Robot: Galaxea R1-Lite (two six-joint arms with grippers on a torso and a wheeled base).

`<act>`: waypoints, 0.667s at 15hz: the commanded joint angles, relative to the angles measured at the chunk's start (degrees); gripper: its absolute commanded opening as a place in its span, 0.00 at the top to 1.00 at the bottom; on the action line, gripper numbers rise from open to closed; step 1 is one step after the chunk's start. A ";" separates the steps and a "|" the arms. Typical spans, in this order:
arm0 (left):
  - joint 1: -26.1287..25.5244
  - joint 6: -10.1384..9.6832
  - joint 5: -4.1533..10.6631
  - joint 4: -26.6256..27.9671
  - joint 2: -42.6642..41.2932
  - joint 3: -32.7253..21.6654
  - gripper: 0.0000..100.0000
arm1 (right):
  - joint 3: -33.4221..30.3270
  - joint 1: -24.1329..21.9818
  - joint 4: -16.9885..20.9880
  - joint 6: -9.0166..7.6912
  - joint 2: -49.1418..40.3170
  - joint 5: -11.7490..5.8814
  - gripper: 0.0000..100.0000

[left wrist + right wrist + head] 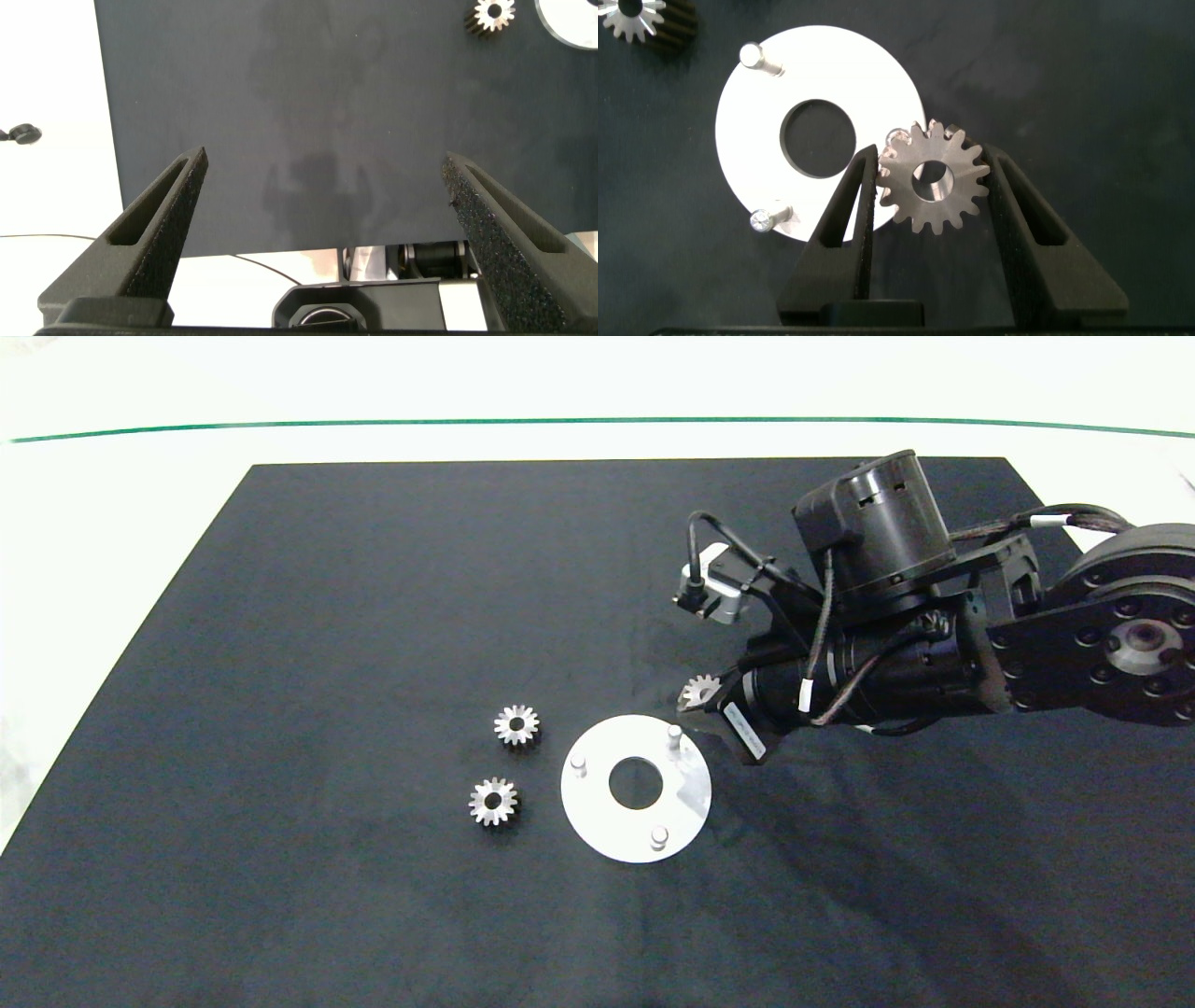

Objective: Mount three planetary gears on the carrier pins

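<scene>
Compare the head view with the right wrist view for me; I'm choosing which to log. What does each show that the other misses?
Only the head view shows both loose gears on the mat and the right arm.

Only the right wrist view shows up close the right gripper with its fingers clamping the held gear beside a pin.

Both show the white disc and its carrier pins.

Bright, even overhead light. White counter (112, 495) blown out to glare around dark mat (373, 616). Soft arm shadow across mat and disc (602, 821). Faint double shadow of fingers (177, 215) in left wrist view. Gear (932, 177) sharp, lightly glinting.
</scene>
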 commanded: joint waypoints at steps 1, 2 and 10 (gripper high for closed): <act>0.03 0.03 -0.02 0.31 0.01 -0.02 0.00 | -0.08 0.68 0.00 -0.10 1.38 -0.05 0.84; 0.03 0.03 -0.02 0.31 0.01 -0.02 0.00 | -0.17 0.95 0.00 -0.10 1.47 -0.05 0.84; 0.03 0.03 -0.02 0.31 -0.52 -0.02 0.00 | -1.05 1.03 0.00 -0.10 3.23 -0.22 0.84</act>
